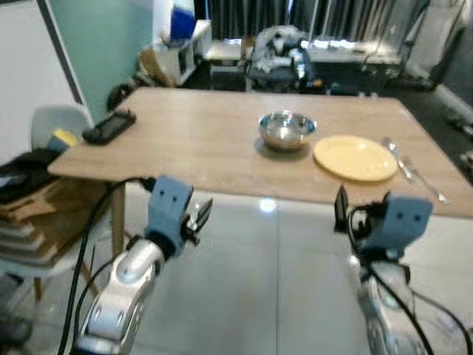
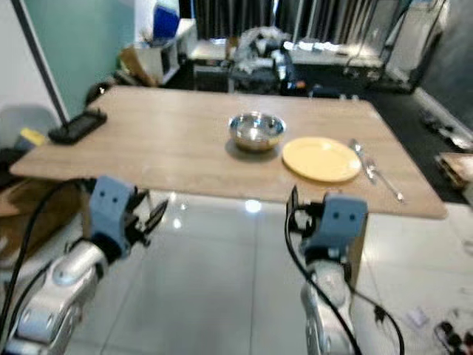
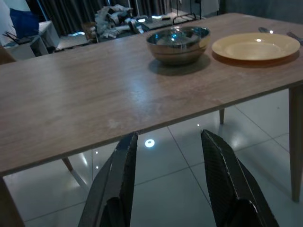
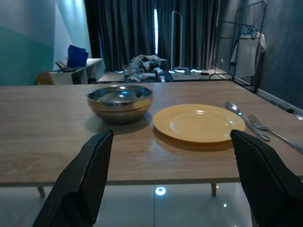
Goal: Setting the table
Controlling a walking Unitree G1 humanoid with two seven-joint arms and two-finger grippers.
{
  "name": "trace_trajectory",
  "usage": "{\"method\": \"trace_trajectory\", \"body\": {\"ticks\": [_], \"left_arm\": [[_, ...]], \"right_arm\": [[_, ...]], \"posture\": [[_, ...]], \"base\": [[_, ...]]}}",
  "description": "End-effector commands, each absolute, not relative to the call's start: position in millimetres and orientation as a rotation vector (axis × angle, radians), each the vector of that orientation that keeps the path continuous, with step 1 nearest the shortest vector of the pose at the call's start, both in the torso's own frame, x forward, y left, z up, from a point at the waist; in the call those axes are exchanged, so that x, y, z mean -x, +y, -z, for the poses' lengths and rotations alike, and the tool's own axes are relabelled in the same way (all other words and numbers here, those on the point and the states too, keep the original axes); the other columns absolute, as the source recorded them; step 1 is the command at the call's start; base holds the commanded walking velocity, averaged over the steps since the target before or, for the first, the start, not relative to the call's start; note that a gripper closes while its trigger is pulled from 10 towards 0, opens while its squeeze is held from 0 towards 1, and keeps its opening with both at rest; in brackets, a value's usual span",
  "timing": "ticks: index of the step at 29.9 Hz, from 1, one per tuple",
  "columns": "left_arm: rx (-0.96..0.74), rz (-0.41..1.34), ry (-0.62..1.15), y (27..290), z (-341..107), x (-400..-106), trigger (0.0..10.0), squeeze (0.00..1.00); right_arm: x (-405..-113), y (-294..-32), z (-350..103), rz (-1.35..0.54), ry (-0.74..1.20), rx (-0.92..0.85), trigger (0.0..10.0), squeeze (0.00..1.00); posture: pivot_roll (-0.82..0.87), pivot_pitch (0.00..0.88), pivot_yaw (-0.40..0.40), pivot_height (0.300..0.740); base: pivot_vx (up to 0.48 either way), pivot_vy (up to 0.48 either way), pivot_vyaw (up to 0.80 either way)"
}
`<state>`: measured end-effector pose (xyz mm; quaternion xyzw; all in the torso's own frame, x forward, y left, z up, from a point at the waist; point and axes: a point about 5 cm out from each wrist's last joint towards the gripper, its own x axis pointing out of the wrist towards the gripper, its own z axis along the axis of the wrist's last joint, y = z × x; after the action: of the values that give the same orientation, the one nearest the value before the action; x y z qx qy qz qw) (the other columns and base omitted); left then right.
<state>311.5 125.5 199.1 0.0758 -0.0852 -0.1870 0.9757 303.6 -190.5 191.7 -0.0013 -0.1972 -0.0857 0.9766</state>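
A wooden table (image 1: 199, 148) stands before me. On it sit a steel bowl (image 1: 287, 130), a yellow plate (image 1: 355, 157) to its right, and a spoon (image 1: 394, 151) and fork (image 1: 427, 183) right of the plate. My left gripper (image 1: 198, 220) hangs open below the table's near edge, left of the bowl. My right gripper (image 4: 173, 189) is open too, held just short of the edge in front of the plate (image 4: 198, 122) and the bowl (image 4: 120, 100). Nothing lies between either pair of fingers (image 3: 124, 179).
A black remote-like device (image 1: 109, 126) lies at the table's left end. A white chair (image 1: 44, 185) with stacked items stands at the left. Cluttered furniture and dark curtains (image 1: 310, 18) stand behind the table. Glossy tiled floor (image 1: 273, 281) lies under me.
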Motion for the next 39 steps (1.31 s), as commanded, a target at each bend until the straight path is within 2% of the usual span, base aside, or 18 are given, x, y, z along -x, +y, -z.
{"method": "trace_trajectory", "body": {"ticks": [1,10,14,15,18,22,23,30,39], "left_arm": [[-0.165,0.387,-0.141,126.3,-191.2,-311.4,10.0,0.00],[-0.246,0.560,0.028,113.1,-151.2,-310.6,10.0,0.00],[-0.269,0.565,0.066,112.6,-140.0,-311.1,10.0,0.00],[-0.282,0.522,0.193,113.7,-103.4,-310.2,10.0,0.00],[-0.256,0.473,0.283,115.1,-80.1,-305.8,10.0,0.00],[-0.246,0.460,0.307,115.6,-74.2,-303.5,10.0,0.00],[-0.261,0.426,0.371,118.8,-57.4,-295.5,10.0,0.00],[-0.268,0.393,0.412,125.8,-45.6,-289.8,10.0,0.00],[-0.324,0.370,0.377,132.9,-46.5,-296.0,10.0,0.00]], "right_arm": [[-302.9,-189.2,-186.1,0.164,-0.375,0.004,10.0,0.00],[-301.1,-178.2,-145.8,0.036,-0.209,-0.008,10.0,0.00],[-298.8,-174.0,-134.2,-0.002,-0.166,0.003,10.0,0.00],[-288.5,-169.1,-93.7,-0.061,-0.016,0.003,10.0,0.00],[-278.9,-167.5,-67.2,-0.087,0.081,0.010,10.0,0.00],[-276.0,-166.4,-60.2,-0.099,0.109,0.013,10.0,0.00],[-267.5,-162.2,-40.9,-0.146,0.186,-0.012,10.0,0.00],[-254.0,-151.5,-16.3,-0.241,0.284,-0.033,10.0,0.00],[-260.3,-148.8,-14.5,-0.227,0.262,-0.030,10.0,0.00]], "posture": [[0.09,0.028,0.099,0.740],[0.08,0.029,0.098,0.740],[0.08,0.030,0.100,0.740],[0.08,0.034,0.099,0.740],[0.07,0.037,0.098,0.740],[0.07,0.040,0.098,0.740],[0.07,0.043,0.098,0.740],[0.09,0.056,0.088,0.740],[0.13,0.060,0.078,0.740]], "base": [[0.000,0.000,0.00],[0.000,0.000,0.00],[0.000,0.000,0.00],[0.000,0.000,0.00],[0.000,0.000,0.00],[0.000,0.000,0.00],[0.000,0.000,0.00],[0.000,0.000,0.00],[0.000,0.000,0.00]]}}
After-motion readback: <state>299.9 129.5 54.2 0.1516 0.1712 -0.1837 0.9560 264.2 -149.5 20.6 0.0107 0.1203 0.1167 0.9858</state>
